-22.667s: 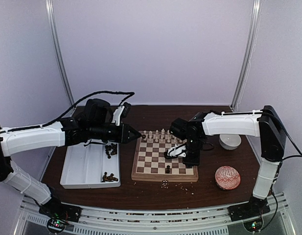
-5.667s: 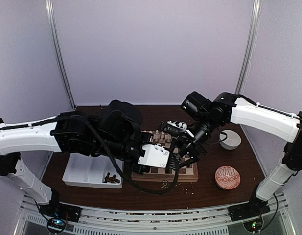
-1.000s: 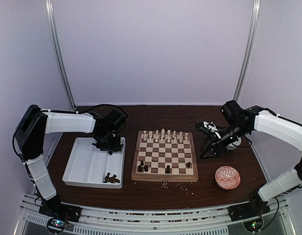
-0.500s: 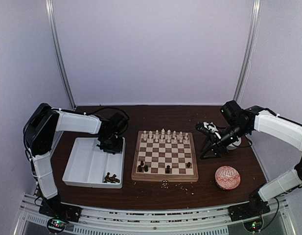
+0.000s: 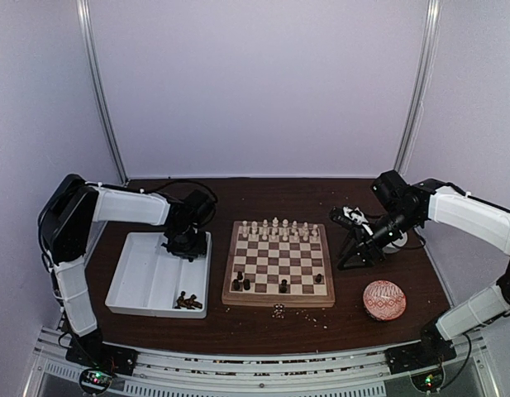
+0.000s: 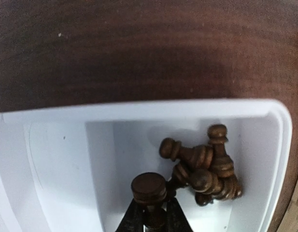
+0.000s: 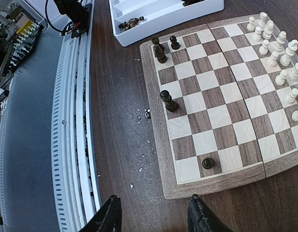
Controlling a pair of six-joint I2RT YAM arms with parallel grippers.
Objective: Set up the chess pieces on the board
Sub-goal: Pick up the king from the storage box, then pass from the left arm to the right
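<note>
Left hand [image 6: 154,218] narrowed onto dark brown round-headed pawn [image 6: 149,188] in tray [image 6: 139,107]; right hand [image 7: 153,203] opened partway, empty.

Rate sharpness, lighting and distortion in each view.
Top external: even, soft light, no glare, chess pieces too small for detail. Left wrist: close-up, dark pieces slightly blurred, faint shadows on the tray wall. Right wrist: sharp, board seen skewed.
</note>
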